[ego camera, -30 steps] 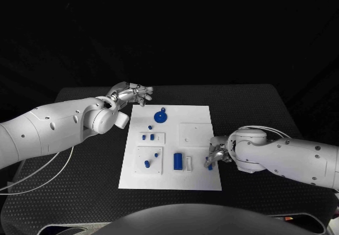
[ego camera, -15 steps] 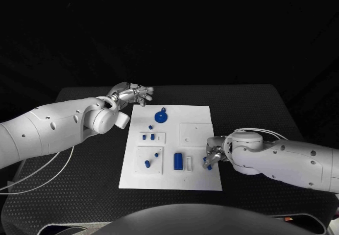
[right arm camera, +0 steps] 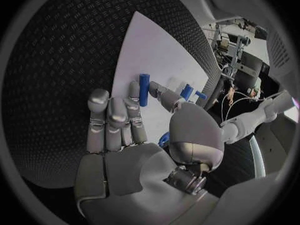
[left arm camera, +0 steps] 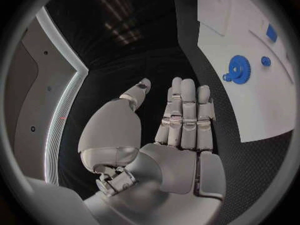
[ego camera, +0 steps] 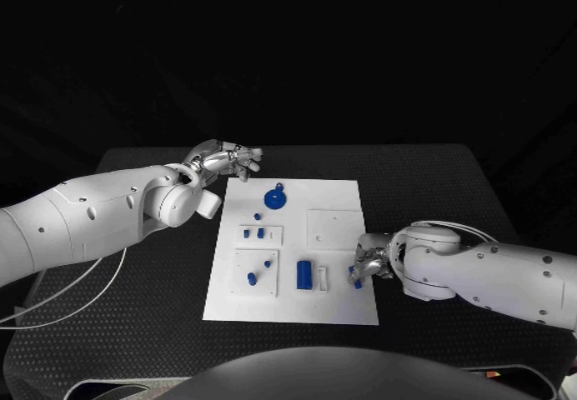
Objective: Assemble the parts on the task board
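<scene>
Right hand (ego camera: 368, 268) at the task board's (ego camera: 337, 200) right edge pinches your blue peg (right arm camera: 144, 89) for insertion; left hand (ego camera: 223, 158) waits released.

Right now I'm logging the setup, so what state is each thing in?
White task board: flat on the black table.
Blue gear: lying flat on the board.
Blue rectangular block: lying flat.
Small blue peg: by the right hand's fingertips.
Left hand: empty, off the board.
Right hand: at the board's edge; grip unclear.
</scene>
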